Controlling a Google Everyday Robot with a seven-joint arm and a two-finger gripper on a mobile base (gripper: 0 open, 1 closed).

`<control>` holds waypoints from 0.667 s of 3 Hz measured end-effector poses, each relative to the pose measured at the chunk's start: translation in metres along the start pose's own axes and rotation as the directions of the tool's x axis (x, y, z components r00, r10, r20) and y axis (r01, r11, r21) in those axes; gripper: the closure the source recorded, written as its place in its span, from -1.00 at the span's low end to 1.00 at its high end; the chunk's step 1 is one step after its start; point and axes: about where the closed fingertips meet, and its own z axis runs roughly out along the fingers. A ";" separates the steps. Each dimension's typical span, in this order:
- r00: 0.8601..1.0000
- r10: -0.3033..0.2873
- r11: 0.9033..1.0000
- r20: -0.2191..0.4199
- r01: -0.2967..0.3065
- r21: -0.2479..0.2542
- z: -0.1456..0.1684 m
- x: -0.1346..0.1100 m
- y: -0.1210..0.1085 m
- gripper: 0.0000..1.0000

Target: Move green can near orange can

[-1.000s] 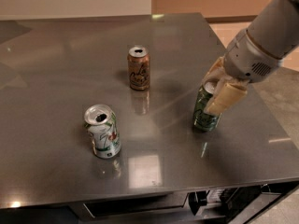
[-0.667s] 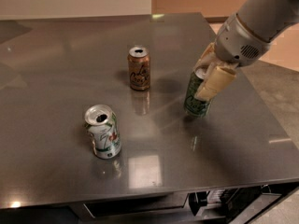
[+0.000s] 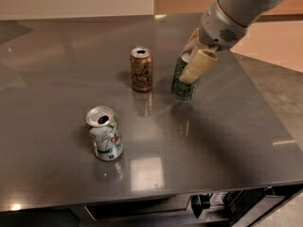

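Bench: grey, glossy metal bench top (image 3: 57, 79), three cans on or over it.

Gripper (image 3: 195, 64): two pale beige fingers, reaching in from the far right corner on a grey arm. The fingers are closed around the upper half of the dark green drink can with pale lettering (image 3: 182, 88). One finger lies down the can's front face; the other is partly hidden behind the rim. Holding the can, not wide.

Green can: leans slightly, top tipped toward the right edge. Its base is at or just above the bench surface. I cannot tell whether it touches. It is a little past the middle of the bench, toward the far edge and right of centre.

Coppery orange-brown drink can with cursive script and silver top (image 3: 141, 70): upright and free, just beside the green can on the side away from the right edge. A narrow gap shows between the two; they are not touching.

White can with green and red markings (image 3: 105, 135): dented but upright, well apart from the pair, toward the front edge and left of centre. It plays no part in the task.

Progress (judgement): the carry looks essentially complete, since the green can is near the orange one. What remains is to set it flat and upright, open the fingers and lift clear. Risk: the tilt could tip the can on release, or knock it into its neighbour.
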 end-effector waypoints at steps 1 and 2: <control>1.000 0.012 1.000 -0.009 -0.012 -0.007 0.019 -0.005 -0.016 1.00; 1.000 0.011 1.000 -0.028 -0.012 -0.019 0.036 -0.008 -0.030 1.00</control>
